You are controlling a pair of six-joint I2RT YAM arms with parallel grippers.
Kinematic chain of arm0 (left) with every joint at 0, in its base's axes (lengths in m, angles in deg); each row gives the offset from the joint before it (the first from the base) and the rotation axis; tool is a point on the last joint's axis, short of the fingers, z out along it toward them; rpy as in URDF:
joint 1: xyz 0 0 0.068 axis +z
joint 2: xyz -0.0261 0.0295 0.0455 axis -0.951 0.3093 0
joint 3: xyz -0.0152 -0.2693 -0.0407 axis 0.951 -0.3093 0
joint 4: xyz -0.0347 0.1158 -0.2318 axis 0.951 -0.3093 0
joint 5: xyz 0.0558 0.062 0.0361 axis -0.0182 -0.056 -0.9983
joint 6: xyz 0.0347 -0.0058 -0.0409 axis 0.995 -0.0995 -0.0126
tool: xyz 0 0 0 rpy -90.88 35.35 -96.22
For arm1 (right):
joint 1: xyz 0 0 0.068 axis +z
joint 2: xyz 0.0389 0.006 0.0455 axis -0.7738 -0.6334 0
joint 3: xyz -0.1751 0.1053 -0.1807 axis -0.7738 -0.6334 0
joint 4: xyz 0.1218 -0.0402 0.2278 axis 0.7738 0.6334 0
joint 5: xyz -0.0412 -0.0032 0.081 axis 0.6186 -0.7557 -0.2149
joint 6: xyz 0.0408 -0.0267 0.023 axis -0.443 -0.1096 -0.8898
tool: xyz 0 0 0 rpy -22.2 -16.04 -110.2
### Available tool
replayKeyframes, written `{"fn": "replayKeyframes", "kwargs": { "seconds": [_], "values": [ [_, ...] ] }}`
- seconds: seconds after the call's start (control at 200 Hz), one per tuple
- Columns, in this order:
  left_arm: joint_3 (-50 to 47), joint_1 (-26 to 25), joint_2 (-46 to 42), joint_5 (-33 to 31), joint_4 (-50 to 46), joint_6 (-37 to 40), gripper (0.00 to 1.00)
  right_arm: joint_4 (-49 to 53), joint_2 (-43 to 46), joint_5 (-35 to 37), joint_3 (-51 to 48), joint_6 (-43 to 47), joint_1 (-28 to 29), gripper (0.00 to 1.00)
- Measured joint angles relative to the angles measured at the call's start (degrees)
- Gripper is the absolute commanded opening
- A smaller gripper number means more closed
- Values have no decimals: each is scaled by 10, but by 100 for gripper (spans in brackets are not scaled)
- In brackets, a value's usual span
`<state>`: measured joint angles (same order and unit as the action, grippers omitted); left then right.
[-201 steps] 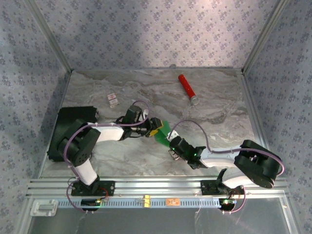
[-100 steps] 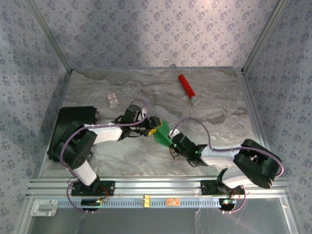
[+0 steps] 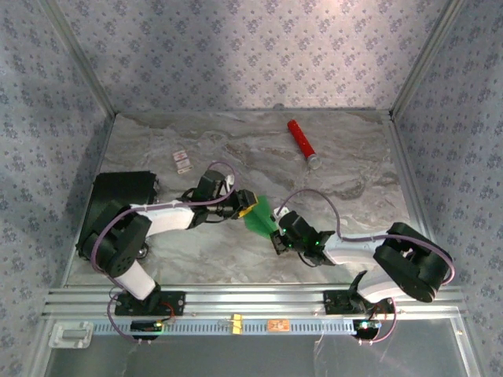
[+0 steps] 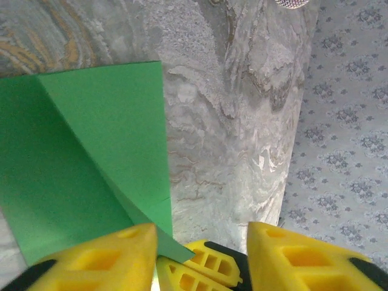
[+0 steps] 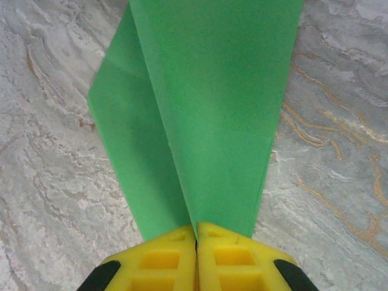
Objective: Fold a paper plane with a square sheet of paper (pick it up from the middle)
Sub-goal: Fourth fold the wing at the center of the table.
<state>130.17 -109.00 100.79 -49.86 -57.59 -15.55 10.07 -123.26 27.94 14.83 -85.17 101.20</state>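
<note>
Green paper [image 5: 212,109] juts forward, pinched in the right pincer [image 5: 196,233].

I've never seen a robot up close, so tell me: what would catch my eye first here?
The bright green sheet of paper, already creased, stands out at the middle of the marble table, where the two arms meet. The right gripper is pinched shut on one end of it, while the left gripper stands open above it. A red cylinder lies toward the back.
</note>
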Motion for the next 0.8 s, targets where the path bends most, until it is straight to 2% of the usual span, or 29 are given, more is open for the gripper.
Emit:
{"fn": "replayKeyframes", "kwargs": {
  "seconds": [0.145, 0.255, 0.535, 0.8],
  "values": [
    [-31, 0, -11, -8, 12, -6, 18, -11, -4, -38, -1, -24, -21, 8],
    [-52, 0, -13, -11, 21, -13, 12, -24, -6, -61, -6, -44, -33, 8],
    [-62, -10, -10, -10, 66, -23, 8, -44, -12, -99, -12, -83, -49, 9],
    [-53, -33, 39, 0, 108, -37, 8, -61, -23, -136, -13, -112, -68, 9]
  ]
}}
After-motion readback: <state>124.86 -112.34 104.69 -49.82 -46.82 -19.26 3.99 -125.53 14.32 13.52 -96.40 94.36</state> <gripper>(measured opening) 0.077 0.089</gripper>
